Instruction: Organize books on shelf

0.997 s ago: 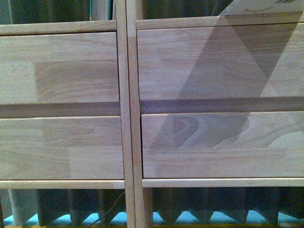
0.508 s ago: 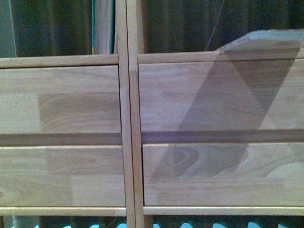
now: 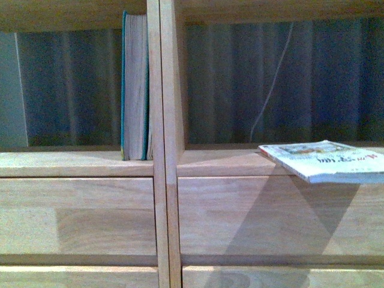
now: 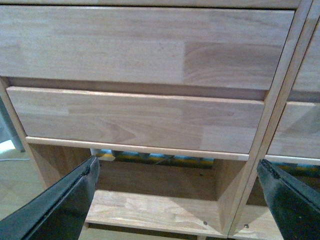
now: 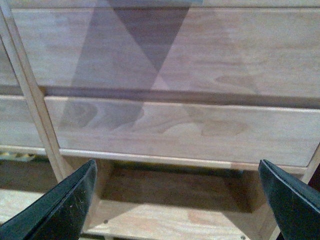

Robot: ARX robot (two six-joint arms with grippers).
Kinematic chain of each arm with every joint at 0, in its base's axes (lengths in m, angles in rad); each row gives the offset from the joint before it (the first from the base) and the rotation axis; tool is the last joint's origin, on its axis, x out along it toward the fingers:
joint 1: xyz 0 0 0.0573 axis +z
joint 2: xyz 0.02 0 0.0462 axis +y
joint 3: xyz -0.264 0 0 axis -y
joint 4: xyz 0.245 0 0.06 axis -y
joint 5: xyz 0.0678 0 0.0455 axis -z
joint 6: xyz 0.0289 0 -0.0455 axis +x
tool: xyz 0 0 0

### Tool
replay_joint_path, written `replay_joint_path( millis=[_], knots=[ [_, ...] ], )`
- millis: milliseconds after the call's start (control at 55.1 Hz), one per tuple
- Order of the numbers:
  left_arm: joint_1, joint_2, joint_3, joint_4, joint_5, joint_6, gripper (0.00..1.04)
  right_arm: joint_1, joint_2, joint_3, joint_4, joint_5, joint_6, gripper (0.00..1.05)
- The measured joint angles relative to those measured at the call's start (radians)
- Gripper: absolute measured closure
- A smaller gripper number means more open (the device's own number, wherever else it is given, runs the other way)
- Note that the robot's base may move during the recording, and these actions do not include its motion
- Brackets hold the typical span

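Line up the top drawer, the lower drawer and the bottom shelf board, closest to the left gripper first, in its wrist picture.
From the left gripper, in the left wrist view:
1. bottom shelf board: lowest, right ahead of the gripper.
2. lower drawer: above the open compartment.
3. top drawer: highest up, farthest.

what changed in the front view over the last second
Only the view shifted: the front camera moved upward, so the drawer fronts slid down the picture and much more of both books shows. The teal-green book stands upright against the centre divider; the white paperback lies flat, jutting over the shelf edge. Neither seems to have moved on the shelf; nothing was grasped or released.
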State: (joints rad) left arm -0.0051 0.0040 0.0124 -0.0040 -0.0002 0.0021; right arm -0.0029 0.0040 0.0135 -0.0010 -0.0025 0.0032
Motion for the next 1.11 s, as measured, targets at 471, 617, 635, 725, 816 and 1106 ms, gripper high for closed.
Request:
replay_joint_path(
  millis=[471,617,635,725,816,1106],
  knots=[
    [0.000,0.000,0.000,0.000,0.000,0.000,0.07,0.064,0.246,0.017,0.117,0.223,0.151,0.07],
    [0.000,0.000,0.000,0.000,0.000,0.000,0.07,0.109,0.504,0.109,0.165,0.237,0.342,0.07],
    [0.000,0.000,0.000,0.000,0.000,0.000,0.07,0.109,0.544,0.129,0.163,0.235,0.378,0.07],
    [0.000,0.000,0.000,0.000,0.000,0.000,0.07,0.106,0.698,0.205,0.141,0.199,0.539,0.07],
    [0.000,0.000,0.000,0.000,0.000,0.000,0.07,0.090,0.859,0.285,0.130,0.147,0.722,0.07],
    [0.000,0.000,0.000,0.000,0.000,0.000,0.07,0.075,1.151,0.499,0.160,0.141,1.112,0.07]
  ],
)
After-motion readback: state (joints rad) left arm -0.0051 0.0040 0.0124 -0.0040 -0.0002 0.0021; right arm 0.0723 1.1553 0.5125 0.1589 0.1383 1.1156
